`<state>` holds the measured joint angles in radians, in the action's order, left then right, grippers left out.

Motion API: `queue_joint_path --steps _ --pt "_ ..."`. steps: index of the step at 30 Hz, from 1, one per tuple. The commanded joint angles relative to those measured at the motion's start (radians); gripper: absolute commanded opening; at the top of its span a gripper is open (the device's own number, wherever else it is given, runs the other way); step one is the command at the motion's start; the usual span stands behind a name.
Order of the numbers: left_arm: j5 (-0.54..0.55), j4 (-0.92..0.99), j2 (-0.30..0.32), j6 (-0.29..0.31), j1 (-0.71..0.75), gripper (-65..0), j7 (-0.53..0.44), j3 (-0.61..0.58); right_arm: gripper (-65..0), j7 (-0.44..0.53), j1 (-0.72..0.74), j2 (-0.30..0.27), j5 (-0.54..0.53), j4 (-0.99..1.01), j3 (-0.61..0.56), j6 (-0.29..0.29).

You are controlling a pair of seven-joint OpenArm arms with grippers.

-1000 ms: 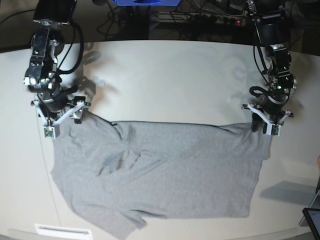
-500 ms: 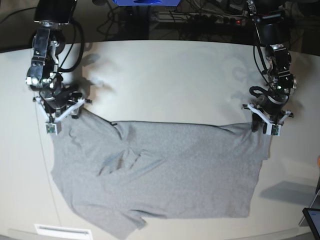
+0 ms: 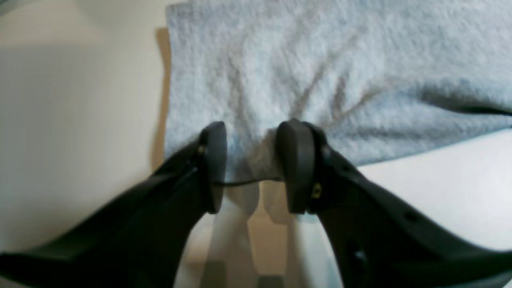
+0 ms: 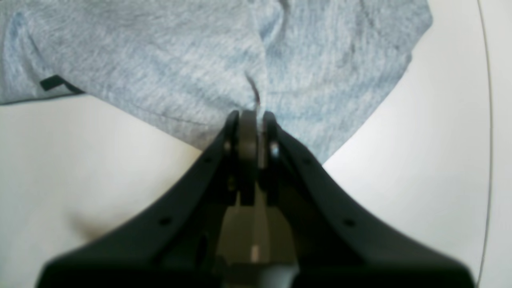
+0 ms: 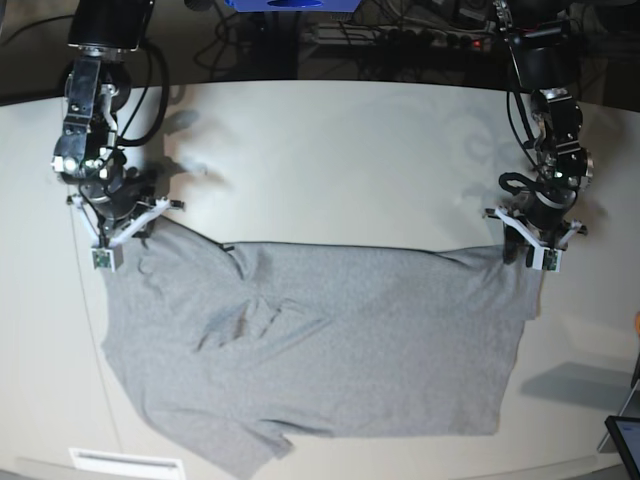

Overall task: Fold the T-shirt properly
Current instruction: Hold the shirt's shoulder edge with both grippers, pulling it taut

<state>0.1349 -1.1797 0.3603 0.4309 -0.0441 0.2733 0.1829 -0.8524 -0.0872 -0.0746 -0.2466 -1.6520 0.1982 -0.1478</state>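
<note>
1. At the left of the base view the right gripper [image 5: 127, 222] sits low on the table [image 5: 330, 160], at the top left corner of the T-shirt [image 5: 320, 340].
2. The right wrist view shows its two black fingers [image 4: 247, 132] pressed together with a thin fold of grey cloth pinched between them; a crease runs up from the pinch into the fabric.
3. In that same view a small black tab [image 4: 50, 82] shows at the shirt's edge, off to the left of the pinch.
4. The T-shirt lies spread over the middle and lower part of the table, plain grey side up, with its top edge running nearly straight between the two grippers.
5. A cluster of wrinkles [image 5: 255, 320] sits in the left half of the cloth, and a sleeve [image 5: 240, 445] sticks out at the lower left, near the table's front edge.
6. At the right of the base view the left gripper [image 5: 536, 245] stands on the top right corner of the shirt.
7. The left wrist view shows its fingers [image 3: 296, 164] partly apart with a bunched ridge of cloth gathered between them, and both pads touch that ridge; creases fan out from it across the fabric.
8. Beyond the table's far edge lie dark cables [image 5: 400, 35].
</note>
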Motion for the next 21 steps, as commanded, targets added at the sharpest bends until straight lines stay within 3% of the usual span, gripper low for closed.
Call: queue_joint_path --steps 1,21 --pt "0.004 -0.016 0.018 -0.004 -0.010 -41.1 -0.010 0.007 -63.4 0.022 0.027 -0.011 -0.004 -0.021 0.004 -0.003" --pt "-0.001 -0.015 0.023 -0.004 -0.009 -41.1 -0.010 0.007 -63.4 0.022 0.116 -0.061 0.002 0.065 -0.001 -0.002"
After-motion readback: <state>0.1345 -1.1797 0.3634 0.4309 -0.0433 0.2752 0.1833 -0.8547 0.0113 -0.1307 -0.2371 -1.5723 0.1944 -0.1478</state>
